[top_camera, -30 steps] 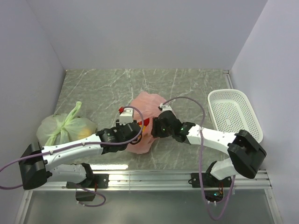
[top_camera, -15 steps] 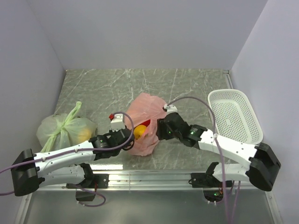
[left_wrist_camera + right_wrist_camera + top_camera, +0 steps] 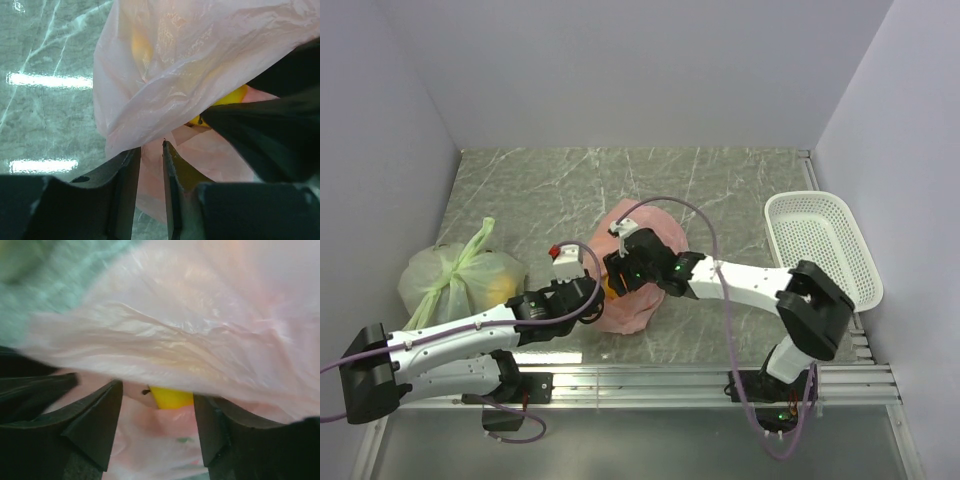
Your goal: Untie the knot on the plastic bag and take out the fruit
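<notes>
Over the last second the right arm has swung across the plastic bag (image 3: 632,312). Its gripper now sits over the near left side, right beside the left gripper (image 3: 151,165), where before it worked at the bag's right flank. The left gripper has narrowed meanwhile. Its wrist view shows the jaws almost together with pink film showing beyond the gap between them.

The right gripper (image 3: 157,415) stands open, its jaws either side of a yellow fruit (image 3: 170,398) that shows through a gap in the film. It grips nothing that we can see. We cannot find the knot in any view. With bare fruit showing, we judge the mouth is already open, so what remains is to reach in and lift the fruit out while the left side holds the film back.

The bag lies at the middle of the counter (image 3: 540,190), a grey-green marbled surface with glossy streaks. A pale green bag (image 3: 460,272) sits tied at the left and a white basket (image 3: 817,205) stands at the right, both well apart from the bag. Plain pale walls (image 3: 620,80) close in three sides.
</notes>
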Available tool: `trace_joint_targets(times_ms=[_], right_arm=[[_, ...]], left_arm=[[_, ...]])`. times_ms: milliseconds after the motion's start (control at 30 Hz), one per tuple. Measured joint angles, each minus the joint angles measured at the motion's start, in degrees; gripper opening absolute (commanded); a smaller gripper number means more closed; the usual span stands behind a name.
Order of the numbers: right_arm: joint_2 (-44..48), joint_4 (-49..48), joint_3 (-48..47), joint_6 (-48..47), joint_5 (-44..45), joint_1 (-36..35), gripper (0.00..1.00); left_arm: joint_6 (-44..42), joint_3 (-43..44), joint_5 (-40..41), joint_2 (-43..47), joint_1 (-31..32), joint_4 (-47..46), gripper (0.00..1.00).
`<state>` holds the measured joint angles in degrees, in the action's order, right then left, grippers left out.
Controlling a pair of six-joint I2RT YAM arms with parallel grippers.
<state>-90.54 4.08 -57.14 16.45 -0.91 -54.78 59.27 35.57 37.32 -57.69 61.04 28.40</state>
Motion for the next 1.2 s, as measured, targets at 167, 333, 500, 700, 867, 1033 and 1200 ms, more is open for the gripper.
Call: trace_joint_targets(times_ms=[167, 333, 500, 700, 867, 1033, 1200], right_arm=[[-5.2, -2.9, -0.1, -2.5, -0.2, 0.0, 0.76], [-7.2, -5.8, -0.1, -3.7, -0.3, -0.1, 0.84], [-10.0, -7.5, -0.7, -4.6, -2.2, -0.1, 0.88], [-11.7, -8.9, -0.7, -5.3, -4.8, -0.1, 0.74], [-11.7, -9.3, -0.9, -5.7, -5.3, -0.1, 0.17], [-5.9, -8.7, 4.2, -5.7, -5.3, -0.1, 0.0], [6.9, -8.9, 11.0, -5.2, -4.5, -0.1, 0.0]], left_arm=[[0.0, -0.2, 0.0, 0.1, -0.1, -0.2, 0.31], [0.0, -0.9, 0.0, 0.0, -0.4, -0.5, 0.33], [0.0, -0.9, -0.2, -0.5, -1.2, -1.2, 0.4], [0.0, -2.3, -0.5, -0.7, -2.5, -2.3, 0.41], [-0.1, -3.1, -1.3, -0.7, -3.9, -2.7, 0.33], [-0.7, -3.1, -1.5, -0.6, -4.9, -3.0, 0.34], [-1.9, -3.1, -1.5, -0.6, -6.1, -3.8, 0.34]])
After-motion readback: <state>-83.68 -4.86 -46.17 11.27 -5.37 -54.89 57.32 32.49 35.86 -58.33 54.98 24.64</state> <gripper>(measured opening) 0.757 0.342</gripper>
